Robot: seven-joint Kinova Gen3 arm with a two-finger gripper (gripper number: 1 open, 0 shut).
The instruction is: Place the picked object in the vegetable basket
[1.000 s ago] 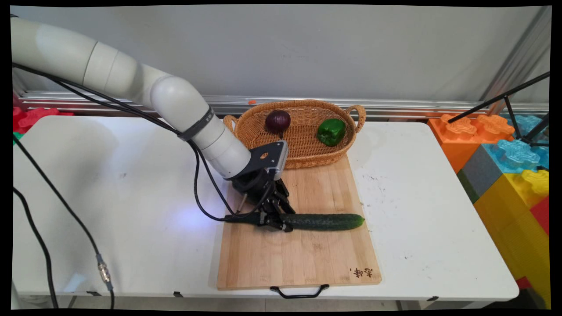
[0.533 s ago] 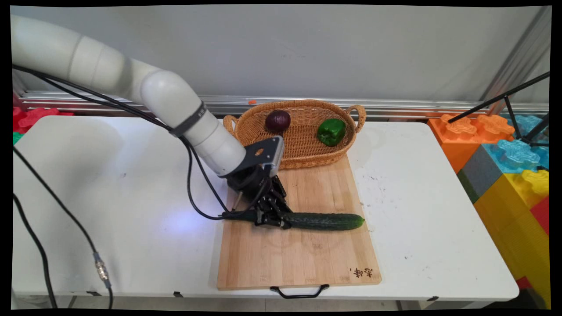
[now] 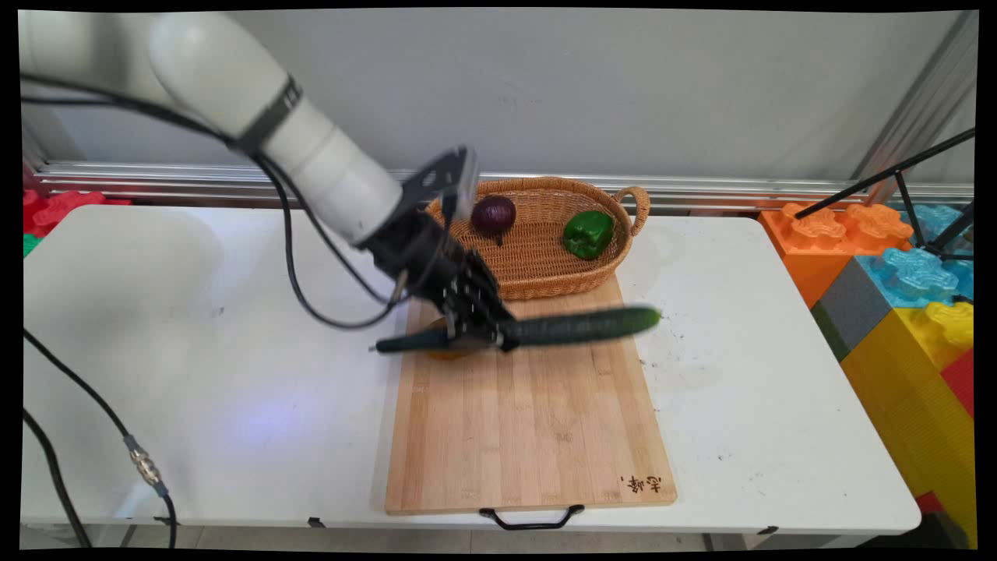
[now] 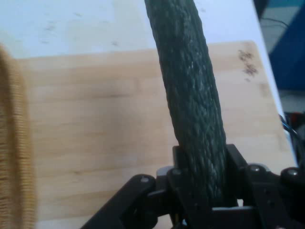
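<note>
The black hand [image 3: 477, 336] is clamped round a long dark green cucumber [image 3: 576, 327], gripping it nearer its middle than its thin stem end. The cucumber hangs in the air above the far part of the wooden cutting board [image 3: 530, 421], close to level, its blunt tip reaching past the board's right edge and its thin end sticking out to the left of the hand. From the hand's own camera the cucumber [image 4: 193, 95] runs straight up out of the fingers [image 4: 238, 164], which press on it from both sides, with the board [image 4: 95, 129] well below it.

Behind the board, touching its far edge, stands a wicker basket [image 3: 537, 265] with a loop handle at the right end. Inside it lie a dark purple onion [image 3: 493, 214] to the left and a green bell pepper [image 3: 588, 233] to the right, apart from each other. Just under the hand there seems to be something orange-brown on the board, but it is too blurred to name.

The board lies on the white bench [image 3: 234, 374], a black handle [image 3: 531, 517] at its near edge. Big coloured toy blocks [image 3: 896, 265] are stacked past the bench's right end.
</note>
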